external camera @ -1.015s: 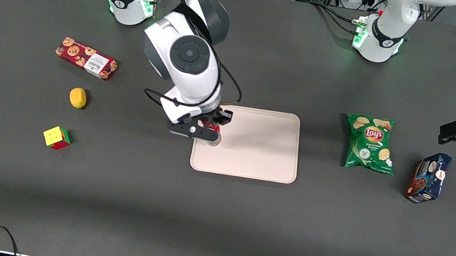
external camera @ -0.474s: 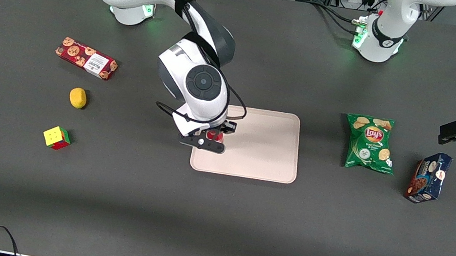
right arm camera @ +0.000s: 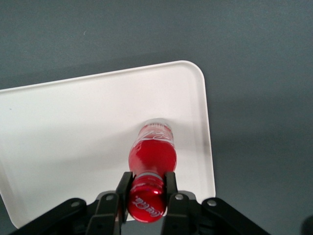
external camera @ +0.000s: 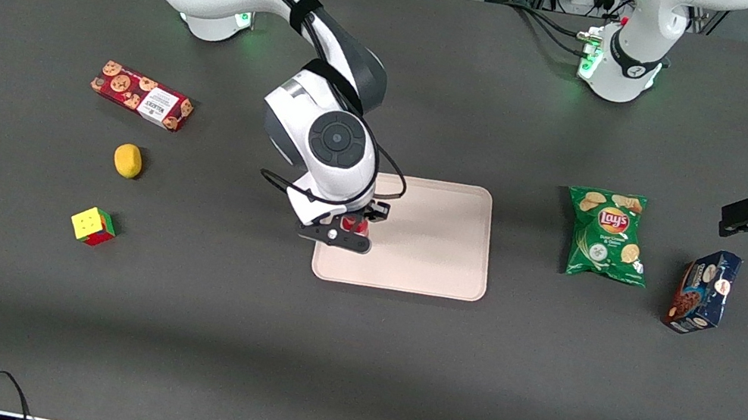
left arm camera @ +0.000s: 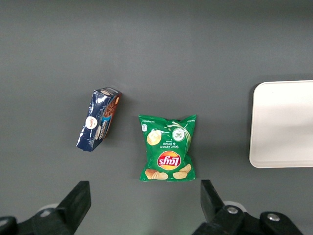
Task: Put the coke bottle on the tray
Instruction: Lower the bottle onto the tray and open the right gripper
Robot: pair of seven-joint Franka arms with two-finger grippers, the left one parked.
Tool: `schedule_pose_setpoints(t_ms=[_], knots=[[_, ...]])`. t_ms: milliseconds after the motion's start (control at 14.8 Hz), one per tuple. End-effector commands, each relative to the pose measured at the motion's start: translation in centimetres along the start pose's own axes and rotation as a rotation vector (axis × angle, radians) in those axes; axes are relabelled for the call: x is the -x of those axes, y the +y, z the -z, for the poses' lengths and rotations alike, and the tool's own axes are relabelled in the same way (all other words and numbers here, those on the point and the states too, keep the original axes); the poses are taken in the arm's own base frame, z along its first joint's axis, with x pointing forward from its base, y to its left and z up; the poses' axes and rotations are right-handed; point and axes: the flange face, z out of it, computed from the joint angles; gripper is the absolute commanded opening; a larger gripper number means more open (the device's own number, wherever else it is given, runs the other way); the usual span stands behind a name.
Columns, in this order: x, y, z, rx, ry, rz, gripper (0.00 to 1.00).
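My right gripper (external camera: 349, 226) is shut on the red cap of the coke bottle (right arm camera: 152, 157), a small red bottle with a clear base, held upright. In the right wrist view the gripper (right arm camera: 146, 192) pinches the cap between both fingers, and the bottle's base is over or on the pale pink-beige tray (right arm camera: 68, 132) near one of its edges; I cannot tell whether it touches. In the front view the bottle (external camera: 352, 224) shows only as a red spot under the wrist, over the tray (external camera: 430, 243) at its edge toward the working arm's end.
Toward the working arm's end lie a red cookie box (external camera: 142, 95), a yellow lemon (external camera: 128, 160) and a colour cube (external camera: 93, 226). Toward the parked arm's end lie a green Lay's bag (external camera: 606, 235) and a dark blue cookie pack (external camera: 703, 291).
The gripper has carried the bottle a little farther over the tray and the arm has stretched lower; over the last half second it hardly moved.
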Motion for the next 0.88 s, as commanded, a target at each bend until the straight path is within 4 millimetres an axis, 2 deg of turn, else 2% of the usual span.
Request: schedule_pose_setpoints(t_ms=[0, 135, 271, 338, 406, 474, 609, 677, 812], knots=[[0.2, -0.2, -0.1, -0.007, 0.038, -0.016, 0.26], [0.1, -0.1, 0.0, -0.009, 0.040, -0.017, 0.35], [0.0, -0.1, 0.0, -0.010, 0.040, -0.019, 0.53], [0.0, -0.1, 0.0, -0.010, 0.040, -0.020, 0.65], [0.0, -0.1, 0.0, -0.010, 0.042, -0.020, 0.87], [-0.1, 0.0, 0.0, -0.005, 0.049, -0.015, 1.00], [-0.4, 0.3, 0.6, -0.014, 0.049, -0.027, 1.00], [-1.3, 1.3, 1.8, -0.024, 0.055, -0.050, 1.00], [-2.1, 3.7, 5.4, -0.044, 0.073, -0.076, 1.00]])
